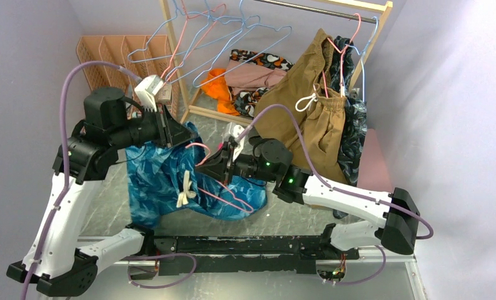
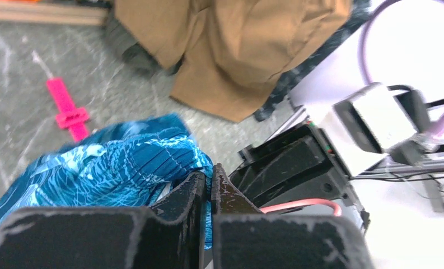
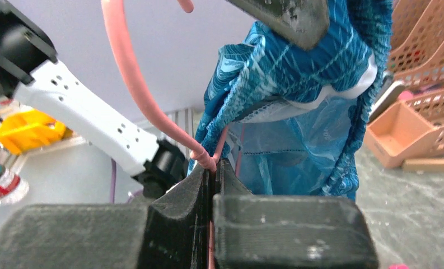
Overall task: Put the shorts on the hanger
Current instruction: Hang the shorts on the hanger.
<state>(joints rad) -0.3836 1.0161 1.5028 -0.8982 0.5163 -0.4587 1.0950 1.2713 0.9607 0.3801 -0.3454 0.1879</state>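
The teal-blue leaf-print shorts (image 1: pixel 161 178) hang from my left gripper (image 1: pixel 184 135), which is shut on their waistband and holds them above the table; the cream drawstring (image 1: pixel 184 190) dangles in front. In the left wrist view the fabric (image 2: pixel 135 168) is pinched between my left gripper's (image 2: pixel 208 176) closed fingers. My right gripper (image 1: pixel 209 164) is shut on the pink wire hanger (image 1: pixel 229 197), right beside the shorts. In the right wrist view the hanger wire (image 3: pixel 135 89) rises from my right gripper (image 3: pixel 213 168), against the shorts (image 3: pixel 298 95).
A wooden rack (image 1: pixel 276 9) at the back holds light-blue hangers (image 1: pixel 232 37) and tan-brown shorts (image 1: pixel 308 119) over a dark garment (image 1: pixel 351 134). An orange basket (image 1: pixel 117 53) stands back left. Clothes (image 1: pixel 251 75) lie under the rack. A pink clip (image 2: pixel 68 109) lies on the table.
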